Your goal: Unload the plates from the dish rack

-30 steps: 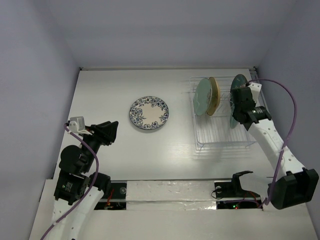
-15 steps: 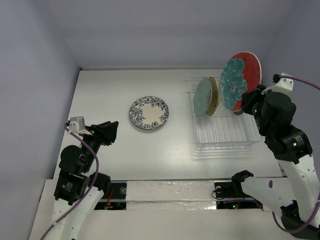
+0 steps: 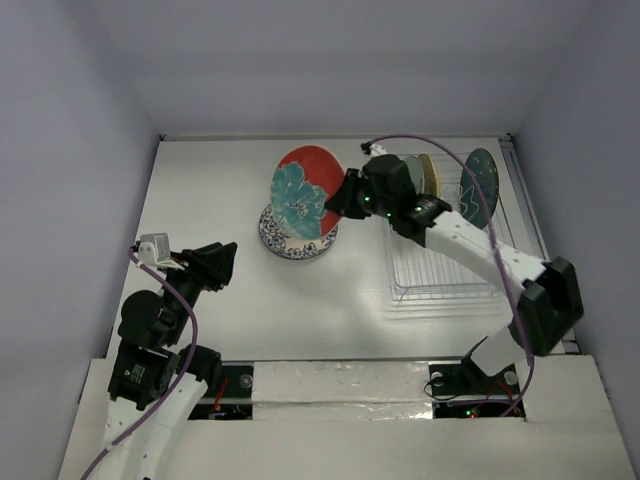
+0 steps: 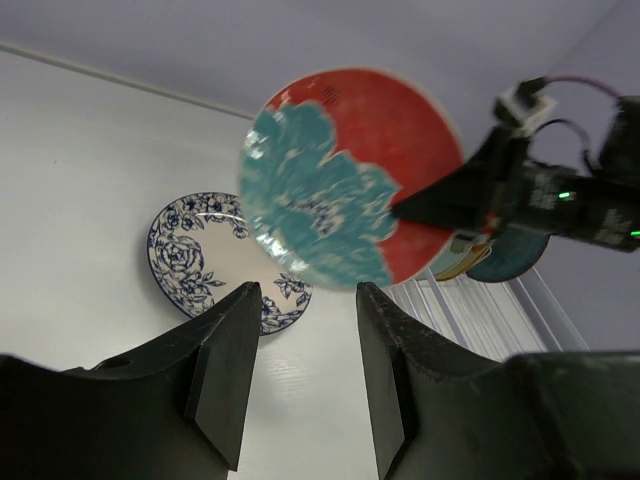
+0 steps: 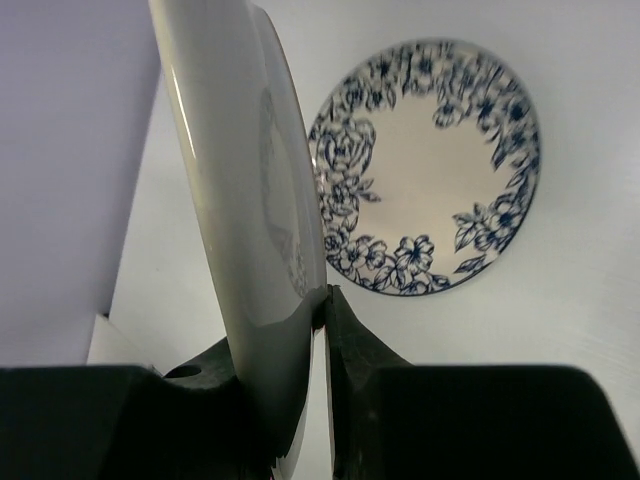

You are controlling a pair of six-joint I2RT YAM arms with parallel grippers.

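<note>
**Right arm.** The right gripper (image 3: 338,204) is clamped on the rim of the red plate (image 3: 303,190). In the right wrist view, both fingers press on the rim, one on each face. The red plate is on edge, close to upright. Its teal flower face points toward the left arm.

**Red plate position.** The red plate is out of the rack (image 3: 440,272) and is over the table (image 3: 200,180), to the left of the rack. It is directly over the white plate (image 3: 296,246), which lies flat on the table. The views do not show whether its lower edge touches the white plate.

**Rack contents.** Three plates stand on edge at the far end of the rack:
- Mint plate (image 3: 411,172), mostly hidden behind the right arm.
- Tan plate (image 3: 429,172), just beside the mint plate.
- Dark teal plate (image 3: 481,188), apart from the other two, toward the right side.

**Left arm.** The left gripper (image 3: 228,266) is at the near left of the table, well apart from all plates. Its jaws are spread and hold nothing. In the left wrist view, the gripper points at the red plate and the white plate.
</note>
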